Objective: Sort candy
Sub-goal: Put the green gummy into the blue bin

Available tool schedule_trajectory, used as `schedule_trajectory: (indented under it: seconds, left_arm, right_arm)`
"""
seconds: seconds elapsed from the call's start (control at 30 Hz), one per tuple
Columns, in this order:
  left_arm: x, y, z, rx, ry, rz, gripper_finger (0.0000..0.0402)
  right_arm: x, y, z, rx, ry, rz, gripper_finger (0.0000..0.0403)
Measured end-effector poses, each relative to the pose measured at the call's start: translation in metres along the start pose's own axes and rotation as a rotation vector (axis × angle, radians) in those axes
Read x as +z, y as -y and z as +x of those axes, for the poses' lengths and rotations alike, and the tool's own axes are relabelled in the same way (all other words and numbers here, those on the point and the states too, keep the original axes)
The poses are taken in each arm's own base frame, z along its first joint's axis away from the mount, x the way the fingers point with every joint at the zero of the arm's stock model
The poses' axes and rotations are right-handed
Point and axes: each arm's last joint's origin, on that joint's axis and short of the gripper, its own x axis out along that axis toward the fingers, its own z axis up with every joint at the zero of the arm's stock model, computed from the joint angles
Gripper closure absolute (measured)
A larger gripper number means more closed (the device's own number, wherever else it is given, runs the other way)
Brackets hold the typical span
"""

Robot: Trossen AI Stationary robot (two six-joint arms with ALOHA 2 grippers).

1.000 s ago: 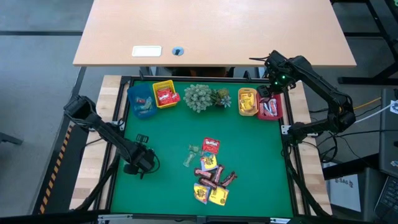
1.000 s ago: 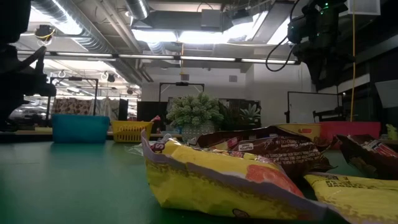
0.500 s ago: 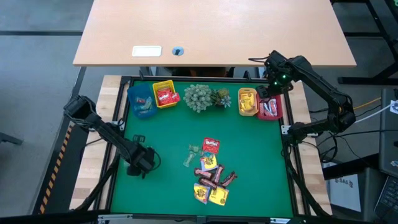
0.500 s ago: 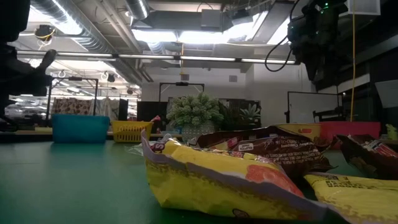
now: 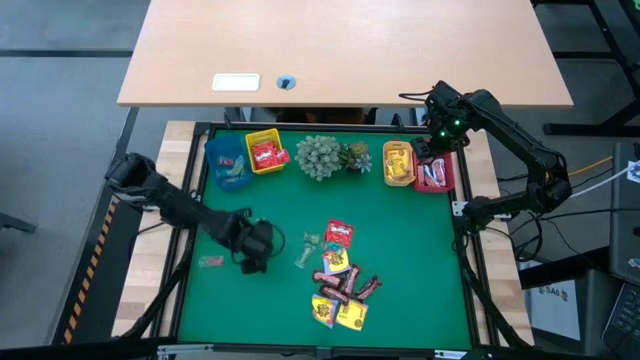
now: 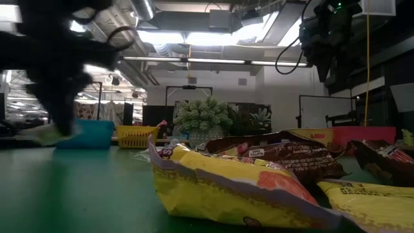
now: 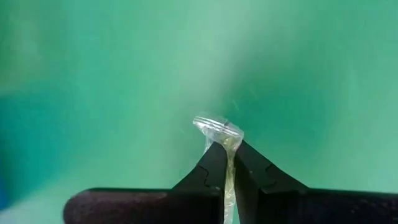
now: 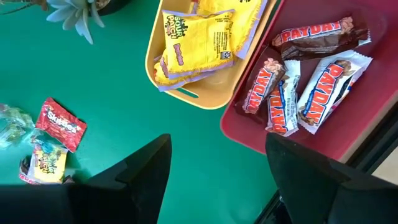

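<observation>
Left gripper [image 7: 227,163] clamped on clear-wrapped candy [image 7: 219,129] above green mat [image 7: 124,74]; right gripper [image 8: 214,168] wide, empty, over bins.

PAYDAY bars [image 8: 311,74]; Skittles packet [image 8: 60,125]

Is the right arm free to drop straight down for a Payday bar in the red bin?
Probably yes: the right gripper hangs open over the red bin, nothing covering the Payday bars.
</observation>
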Motion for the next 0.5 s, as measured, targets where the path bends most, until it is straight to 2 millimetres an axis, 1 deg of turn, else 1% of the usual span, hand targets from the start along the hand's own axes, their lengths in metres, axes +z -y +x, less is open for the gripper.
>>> schedule_trajectory:
  seconds: [0.07, 0.13, 0.23, 0.3, 0.43, 0.5]
  left_arm:
    - [0.014, -0.010, -0.004, 0.026, 0.053, -0.063, 0.0401]
    - [0.026, -0.024, -0.008, 0.065, 0.095, -0.125, 0.0401]
    - [0.039, -0.049, -0.016, 0.116, 0.140, -0.188, 0.0401]
    - [0.047, -0.068, -0.025, 0.149, 0.181, -0.237, 0.0401]
    - [0.051, -0.108, -0.041, 0.275, 0.237, -0.340, 0.0401]
    - [0.049, -0.127, -0.046, 0.339, 0.242, -0.391, 0.0401]
  right_arm:
    - [0.000, 0.000, 0.000, 0.000, 0.000, -0.001, 0.0141]
    - [0.000, 0.000, 0.000, 0.000, 0.000, -0.003, 0.0141]
    - [0.000, 0.000, 0.000, 0.000, 0.000, -0.003, 0.0141]
    - [0.000, 0.000, 0.000, 0.006, -0.002, -0.003, 0.0141]
    - [0.000, 0.000, 0.000, 0.009, -0.002, -0.004, 0.0141]
    - [0.000, 0.000, 0.000, 0.014, -0.004, -0.003, 0.0141]
